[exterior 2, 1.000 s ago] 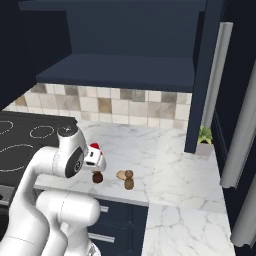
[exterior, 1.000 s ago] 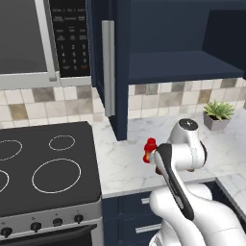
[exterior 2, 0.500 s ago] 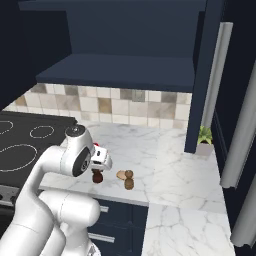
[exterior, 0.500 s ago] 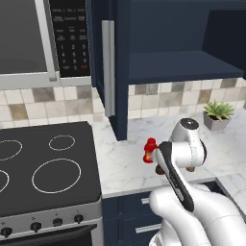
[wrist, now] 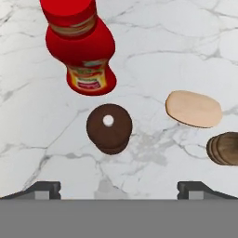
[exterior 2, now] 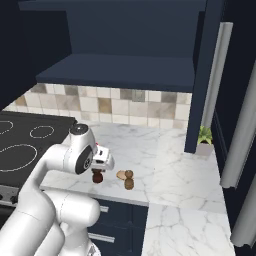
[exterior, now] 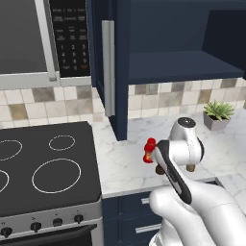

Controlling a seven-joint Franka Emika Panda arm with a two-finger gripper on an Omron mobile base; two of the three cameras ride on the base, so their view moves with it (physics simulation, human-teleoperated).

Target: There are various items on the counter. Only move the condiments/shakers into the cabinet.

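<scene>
My gripper (wrist: 119, 189) is open, its fingertips (wrist: 44, 188) wide apart with nothing between them. It hangs over the white marble counter (wrist: 153, 42) and looks straight down at the dark brown pepper mill (wrist: 109, 128). The red squeeze bottle (wrist: 80, 46) with a yellow label stands just beyond the mill. The lighter tan-brown shaker (wrist: 225, 148) sits at the right edge, beside a flat tan disc (wrist: 194, 109). From the right base, the mill (exterior 2: 97, 176) is under my hand, with the shaker (exterior 2: 129, 181) to its right. The cabinet (exterior: 169, 66) stands open, its shelf bare.
The open cabinet door (exterior: 113, 72) with its long silver handle juts over the counter (exterior: 126, 161) left of the items. A potted plant (exterior: 217, 114) stands at the back right. The black stovetop (exterior: 43, 168) lies left, with a microwave (exterior: 43, 38) above it.
My arm has eased a little toward the items, bringing the hand closer over the pepper mill. The jaws have stayed wide open and the items have not moved.
</scene>
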